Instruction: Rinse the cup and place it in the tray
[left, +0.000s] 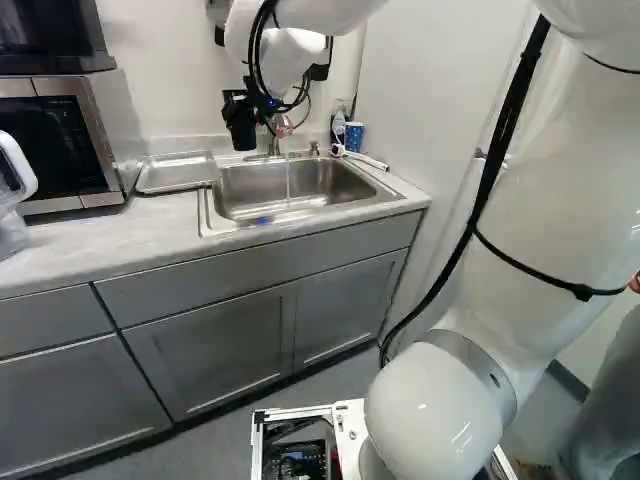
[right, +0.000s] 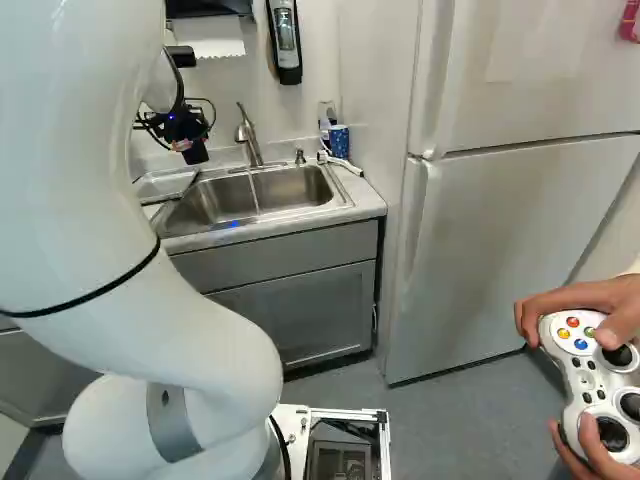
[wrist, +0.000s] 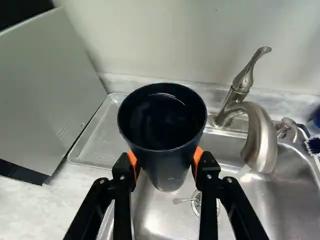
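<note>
Black fingers (wrist: 123, 192) clasp the dark cup (wrist: 164, 137); only the wrist view shows the drain (wrist: 195, 204).

We see the cup (wrist: 169, 162), dark navy and glossy, tapering toward its base, its mouth open and facing up. It is gripped from both sides by our fingers (wrist: 123, 170), raised in the air on the tray side of the faucet (wrist: 262, 137). A curved glint shows inside; we cannot tell whether that is water. The tray (wrist: 102, 137) is shallow silver metal with a raised rim and rounded corners, lying flat on the countertop (left: 85, 240) just beside the sink (left: 330, 208).
</note>
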